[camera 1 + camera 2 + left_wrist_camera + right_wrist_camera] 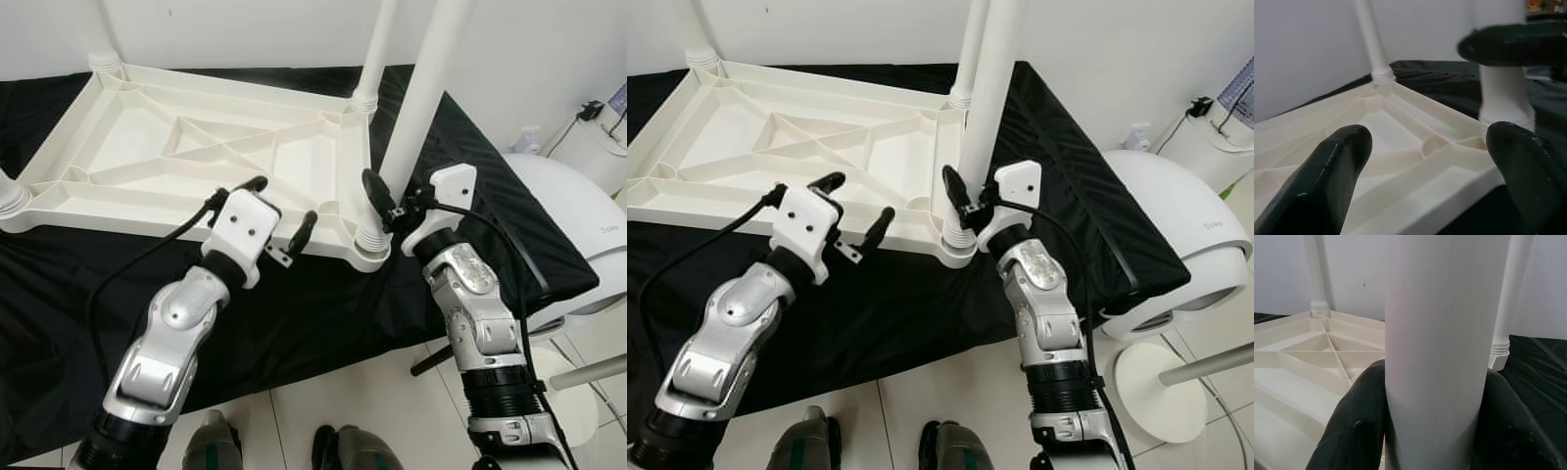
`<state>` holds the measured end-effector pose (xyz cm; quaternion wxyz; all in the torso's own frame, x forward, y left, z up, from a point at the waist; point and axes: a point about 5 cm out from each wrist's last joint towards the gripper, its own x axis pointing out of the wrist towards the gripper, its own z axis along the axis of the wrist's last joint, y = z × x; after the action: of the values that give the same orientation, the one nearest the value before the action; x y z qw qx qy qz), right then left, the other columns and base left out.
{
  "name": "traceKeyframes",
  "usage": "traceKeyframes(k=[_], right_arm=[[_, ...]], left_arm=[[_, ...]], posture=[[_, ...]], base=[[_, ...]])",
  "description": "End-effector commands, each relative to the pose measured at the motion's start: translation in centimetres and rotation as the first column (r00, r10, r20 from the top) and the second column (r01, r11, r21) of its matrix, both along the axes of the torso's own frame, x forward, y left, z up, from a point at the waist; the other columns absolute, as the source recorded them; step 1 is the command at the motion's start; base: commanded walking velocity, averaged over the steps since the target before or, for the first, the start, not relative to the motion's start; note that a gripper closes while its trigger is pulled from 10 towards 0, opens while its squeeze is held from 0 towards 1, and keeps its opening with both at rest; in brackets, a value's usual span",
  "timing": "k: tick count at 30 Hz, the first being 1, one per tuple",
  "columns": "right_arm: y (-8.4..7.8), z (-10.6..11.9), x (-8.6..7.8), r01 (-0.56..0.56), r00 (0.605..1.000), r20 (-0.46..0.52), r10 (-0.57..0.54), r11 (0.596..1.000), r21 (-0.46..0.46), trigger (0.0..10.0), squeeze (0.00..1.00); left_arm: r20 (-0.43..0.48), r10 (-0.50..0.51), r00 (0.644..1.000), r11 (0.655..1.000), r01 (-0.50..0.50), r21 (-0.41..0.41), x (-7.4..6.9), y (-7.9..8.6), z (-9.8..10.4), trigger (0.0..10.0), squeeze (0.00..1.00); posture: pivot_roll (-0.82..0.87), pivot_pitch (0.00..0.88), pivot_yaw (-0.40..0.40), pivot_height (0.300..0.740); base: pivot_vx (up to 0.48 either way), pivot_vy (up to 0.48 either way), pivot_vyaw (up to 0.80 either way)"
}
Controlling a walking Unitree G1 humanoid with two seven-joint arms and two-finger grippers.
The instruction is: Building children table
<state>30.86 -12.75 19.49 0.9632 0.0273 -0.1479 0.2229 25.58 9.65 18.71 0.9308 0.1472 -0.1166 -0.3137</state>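
At near corner of upturned white plastic tabletop (196, 147), right gripper (392, 211) clamps round white leg (416, 108); keep it vertical while screwing. Left gripper (279, 211) hovers w/ fingers spread.

My worktop (294, 323) is covered by a black cloth (470, 166) that hangs over its near edge. A white plastic tabletop (196, 147) lies upside down on the cloth, ribbed underside up, with white legs (423, 88) standing from its corners.
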Motion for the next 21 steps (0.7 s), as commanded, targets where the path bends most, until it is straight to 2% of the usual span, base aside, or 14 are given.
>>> traceKeyframes(k=[1,21], right_arm=[[0.1,-0.7,-0.1,-0.013,0.999,-0.030,0.012,1.000,-0.007,10.0,0.00],[-0.3,-1.4,-1.5,-0.044,0.998,-0.055,0.043,0.999,-0.005,10.0,0.00]], left_arm=[[-0.034,-0.041,0.999,0.999,0.042,0.032,-0.4,-0.3,-0.7,10.0,0.00],[-0.057,-0.041,0.998,0.997,0.045,0.062,-0.6,0.5,-1.0,10.0,0.00]], posture=[[0.08,0.104,-0.097,0.740],[0.06,0.114,-0.100,0.740]], base=[[0.000,0.000,0.00],[0.000,0.000,0.00]])
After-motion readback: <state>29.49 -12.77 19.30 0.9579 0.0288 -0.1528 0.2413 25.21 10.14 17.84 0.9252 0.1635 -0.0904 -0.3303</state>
